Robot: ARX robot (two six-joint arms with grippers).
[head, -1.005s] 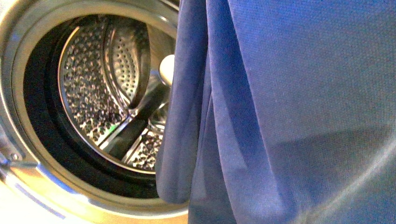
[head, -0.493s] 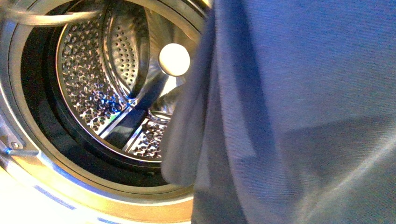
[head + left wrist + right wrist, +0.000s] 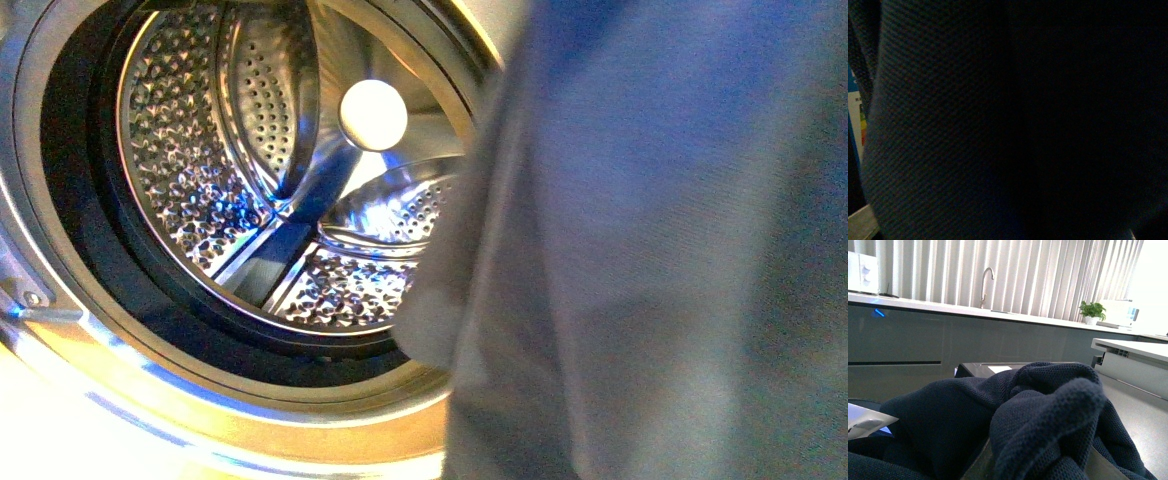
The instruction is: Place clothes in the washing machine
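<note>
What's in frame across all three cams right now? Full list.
washing machine: one, silver-grey, its open porthole fills the left of the front view
drum: one, dimpled steel, no fabric visible inside
gasket: one, dark, ringing the drum mouth
clothes: one navy garment, hanging at front view's right; bunched close in the right wrist view
counter: one, white, behind the garment
faucet: one, metal, on the counter
plant: one, green, on the counter
blinds: white, vertical, behind the counter
left wrist view: dark
tools: neither visible

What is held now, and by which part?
The clothes hang before the washing machine, bunched at the right wrist camera; fabric hides both tools, so the grip place cannot be told.
</note>
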